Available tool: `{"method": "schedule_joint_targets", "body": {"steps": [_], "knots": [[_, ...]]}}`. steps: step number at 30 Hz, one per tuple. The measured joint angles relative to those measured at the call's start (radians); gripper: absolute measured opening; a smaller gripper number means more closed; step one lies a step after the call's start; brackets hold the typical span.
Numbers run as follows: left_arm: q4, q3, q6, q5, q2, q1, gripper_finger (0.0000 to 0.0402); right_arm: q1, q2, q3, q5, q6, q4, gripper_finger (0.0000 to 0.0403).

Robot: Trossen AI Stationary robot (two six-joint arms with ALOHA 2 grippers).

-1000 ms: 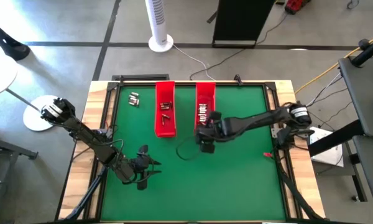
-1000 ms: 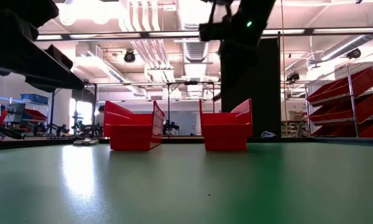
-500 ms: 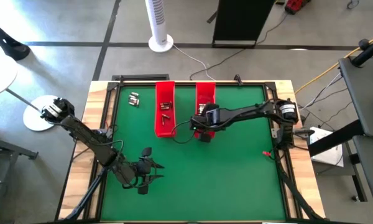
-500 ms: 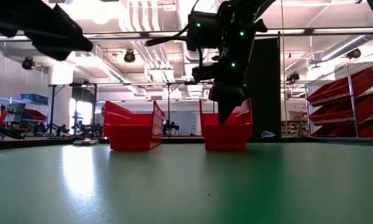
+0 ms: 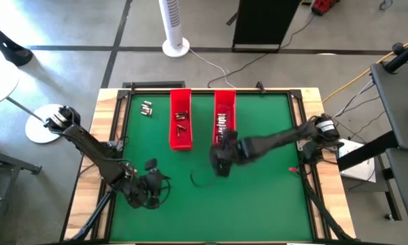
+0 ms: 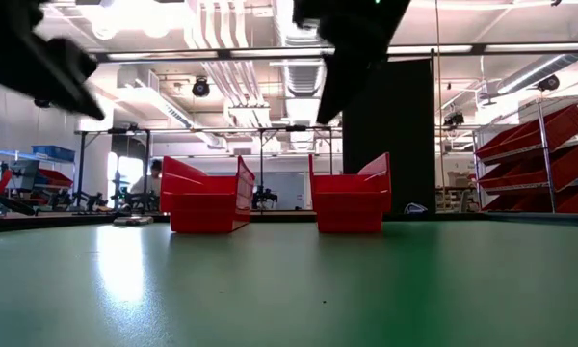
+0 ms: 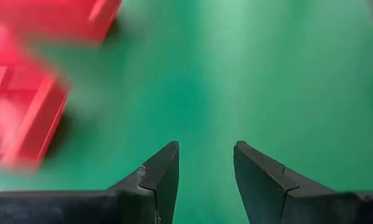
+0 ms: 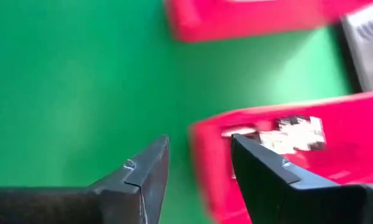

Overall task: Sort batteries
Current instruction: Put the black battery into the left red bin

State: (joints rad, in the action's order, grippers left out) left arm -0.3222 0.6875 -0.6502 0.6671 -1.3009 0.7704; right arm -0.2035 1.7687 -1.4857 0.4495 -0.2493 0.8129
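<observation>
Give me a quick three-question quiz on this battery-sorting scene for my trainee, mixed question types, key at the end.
1. True or false: the right hand is gripping a battery.
2. Multiple choice: the loose batteries still on the mat lie
A. between the two red trays
B. near the far left corner, left of the left tray
C. under the left hand
3. Fill in: the right hand hovers just off the near end of the ___ tray.

Key
1. False: its fingers stand apart with nothing between them.
2. B
3. right
</observation>
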Motion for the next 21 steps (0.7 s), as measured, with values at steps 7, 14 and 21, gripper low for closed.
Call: {"method": "schedule_joint_targets", "body": {"steps": [7,14,21], "knots": [[-0.652,0.105,-0.508,-0.282,0.021,0.001,0.0132,-0.193,0.030,0.035,0.070,-0.105,-0.096,0.0149],[-0.827,0.047,-0.446,-0.558,0.021,-0.045,0.0132,-0.281,0.101,0.037,0.179,-0.108,-0.185,0.0130],[-0.829,-0.010,-0.380,-0.600,0.030,-0.129,0.0132,-0.289,0.123,0.037,0.181,-0.148,-0.228,0.0119]]}}
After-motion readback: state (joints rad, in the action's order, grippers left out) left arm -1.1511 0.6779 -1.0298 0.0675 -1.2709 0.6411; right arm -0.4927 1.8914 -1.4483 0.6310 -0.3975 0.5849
